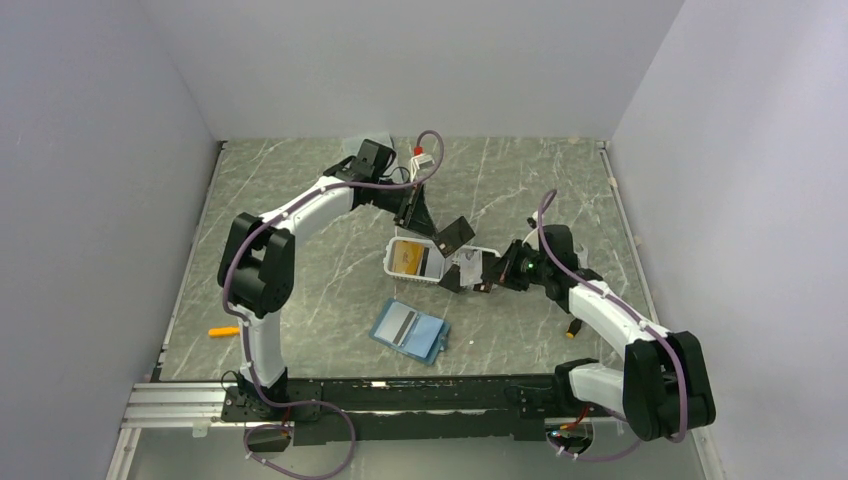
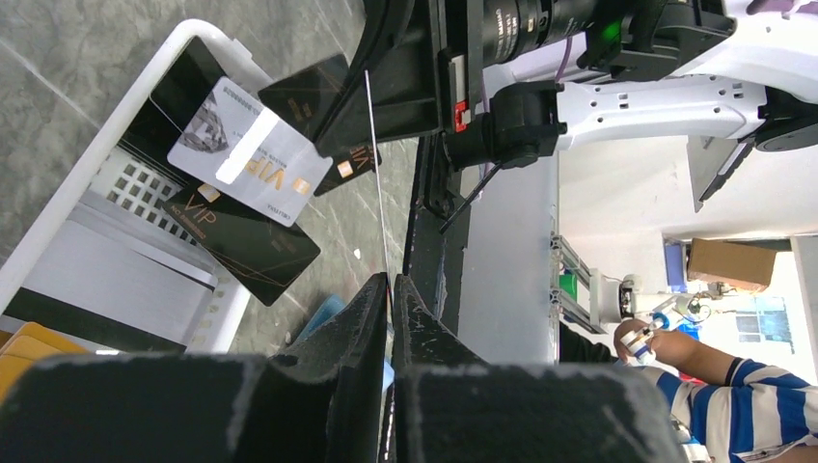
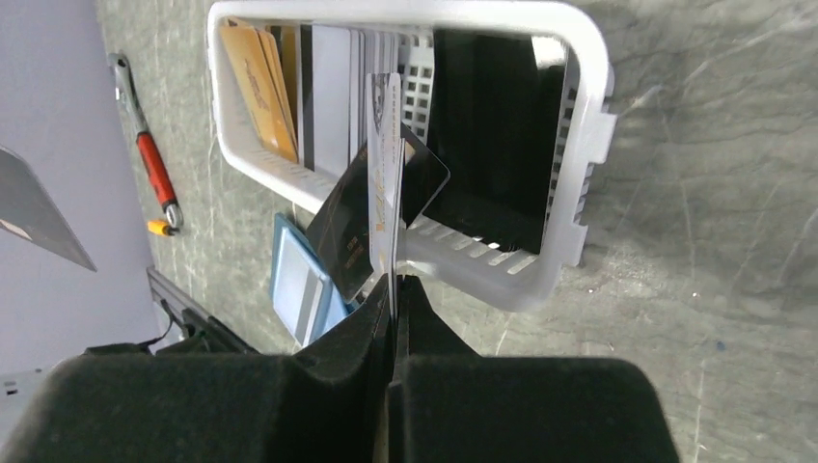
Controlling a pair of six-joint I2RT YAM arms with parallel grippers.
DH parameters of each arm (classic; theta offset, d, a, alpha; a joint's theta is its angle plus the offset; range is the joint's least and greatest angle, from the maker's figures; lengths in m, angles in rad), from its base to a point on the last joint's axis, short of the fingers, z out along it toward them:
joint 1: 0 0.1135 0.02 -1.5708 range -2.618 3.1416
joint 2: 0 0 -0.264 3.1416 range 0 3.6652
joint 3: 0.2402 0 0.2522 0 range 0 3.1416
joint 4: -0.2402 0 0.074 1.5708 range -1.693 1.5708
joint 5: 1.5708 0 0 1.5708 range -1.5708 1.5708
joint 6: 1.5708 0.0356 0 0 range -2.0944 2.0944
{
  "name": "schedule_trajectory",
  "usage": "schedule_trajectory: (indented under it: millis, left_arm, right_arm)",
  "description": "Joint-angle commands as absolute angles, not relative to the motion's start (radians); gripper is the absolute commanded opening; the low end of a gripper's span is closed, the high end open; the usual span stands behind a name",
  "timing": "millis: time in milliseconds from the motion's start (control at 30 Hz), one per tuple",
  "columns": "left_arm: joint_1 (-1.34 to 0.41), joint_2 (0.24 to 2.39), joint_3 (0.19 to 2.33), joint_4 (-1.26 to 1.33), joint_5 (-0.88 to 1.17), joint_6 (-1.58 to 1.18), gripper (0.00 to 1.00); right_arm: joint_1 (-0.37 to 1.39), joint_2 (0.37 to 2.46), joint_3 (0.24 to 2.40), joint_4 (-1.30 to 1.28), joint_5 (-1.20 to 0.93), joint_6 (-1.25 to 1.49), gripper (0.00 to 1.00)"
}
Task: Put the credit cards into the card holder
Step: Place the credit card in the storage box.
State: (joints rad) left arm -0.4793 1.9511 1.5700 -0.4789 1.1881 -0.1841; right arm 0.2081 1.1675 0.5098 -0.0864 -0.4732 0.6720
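left gripper [image 2: 389, 282] pinching 1 card [image 1: 455, 234] | right gripper [image 3: 394, 282] clamping 2+ cards [image 2: 241, 159], pale and black | 1 card holder [image 1: 430, 338], open

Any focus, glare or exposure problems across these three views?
Top external: evenly lit, sharp, soft shadows. Left wrist: left gripper blurred up close around its edge-on card, background at right overexposed. Right wrist: right gripper soft, its pale credit card and the white basket sharp.
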Motion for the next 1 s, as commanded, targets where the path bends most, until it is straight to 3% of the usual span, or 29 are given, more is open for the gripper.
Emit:
schedule_trajectory:
  millis: [0,200,533,767,967]
  left_arm:
    - [-0.477,1.905,1.558,-0.475,1.21,-0.161,0.12]
    - [-0.477,1.9,1.558,-0.476,1.214,-0.16,0.12]
    - [-0.476,1.88,1.541,-0.453,1.239,-0.189,0.11]
    - [-0.477,1.863,1.502,-0.363,1.279,-0.269,0.1]
    - [-0.467,1.862,1.443,-0.156,1.344,-0.474,0.09]
  right_arm:
    - [0.205,1.167,0.58,-0.095,-0.407,0.636,0.0]
    - [0.205,1.195,0.622,-0.104,-0.382,0.626,0.0]
    - [0.223,1.174,0.664,-0.207,-0.273,0.592,0.47]
    - [0.224,1.034,0.732,-0.268,-0.227,0.579,0.54]
    - [0.224,0.898,0.633,0.028,-0.542,0.657,0.58]
